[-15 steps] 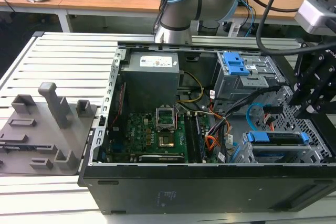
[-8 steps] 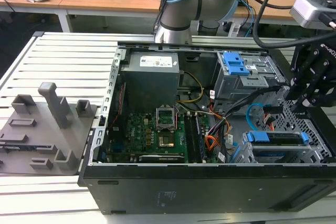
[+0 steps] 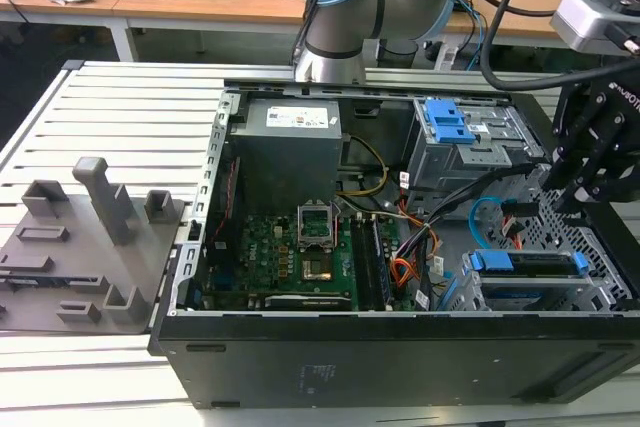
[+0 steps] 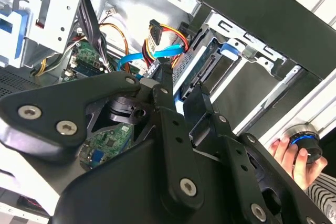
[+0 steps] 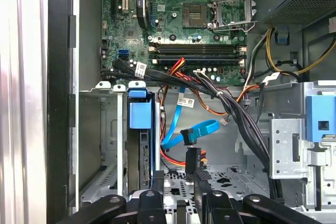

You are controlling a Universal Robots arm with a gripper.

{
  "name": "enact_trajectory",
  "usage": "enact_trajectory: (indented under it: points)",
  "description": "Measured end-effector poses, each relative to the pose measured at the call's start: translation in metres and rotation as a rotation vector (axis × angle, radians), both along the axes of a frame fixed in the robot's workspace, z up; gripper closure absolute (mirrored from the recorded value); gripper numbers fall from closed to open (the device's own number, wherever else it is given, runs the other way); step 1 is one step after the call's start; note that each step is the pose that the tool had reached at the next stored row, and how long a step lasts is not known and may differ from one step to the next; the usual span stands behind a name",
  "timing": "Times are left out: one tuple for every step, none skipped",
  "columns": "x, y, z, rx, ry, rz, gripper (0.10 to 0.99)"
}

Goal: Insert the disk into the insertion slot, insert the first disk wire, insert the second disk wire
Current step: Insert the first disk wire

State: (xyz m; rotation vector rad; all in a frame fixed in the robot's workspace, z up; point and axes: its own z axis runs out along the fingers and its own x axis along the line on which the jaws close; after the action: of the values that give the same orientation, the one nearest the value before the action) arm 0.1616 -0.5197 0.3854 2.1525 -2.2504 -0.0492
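The case point(image 3: 400, 357) lies on its side with its interior exposed. The disk point(image 3: 525, 264), in its blue caddy, is seated in the slot point(image 3: 605, 292) in the case corner at the exterior view's right, near the front wall. In the first wrist view the disk point(image 5: 143, 150) appears edge-on between the slot's metal walls, with the caddy tab point(image 5: 140, 114) at its end. The gripper point(image 5: 179, 177) hangs over the perforated floor beside the slot. Its fingers point(image 5: 157, 187) stand a narrow gap apart and hold nothing. The blue cable point(image 5: 202, 128) curves across the bay, and its black connector point(image 5: 188, 136) hangs free, near the disk but apart from it. A second black connector point(image 5: 192, 158), fed by red and orange wires, sits just beside the first and is likewise unplugged. Both connectors lie between the gripper and the motherboard point(image 5: 178, 14). In the second wrist view a person's hand point(image 4: 289, 153) rests on a blue-ringed knob point(image 4: 304, 142) outside the case.
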Motion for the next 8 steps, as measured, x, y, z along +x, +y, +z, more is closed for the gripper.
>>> enact_trajectory:
  points:
    - [0.0000,-0.0001,-0.0006,0.000,0.0000,0.000,0.725]
    - [0.0000,-0.0001,-0.0014,0.000,0.0000,0.000,0.725]
    - [0.0000,-0.0001,-0.0018,0.000,0.0000,0.000,0.725]
    - [0.0000,-0.0001,-0.0021,0.000,0.0000,0.000,0.725]
    - [0.0000,-0.0001,-0.0026,0.000,0.0000,0.000,0.725]
    - [0.0000,-0.0001,-0.0029,0.000,0.0000,0.000,0.725]
    - [0.0000,-0.0001,-0.0038,0.000,0.0000,0.000,0.725]
    - [0.0000,-0.0001,-0.0045,0.000,0.0001,0.000,0.725]
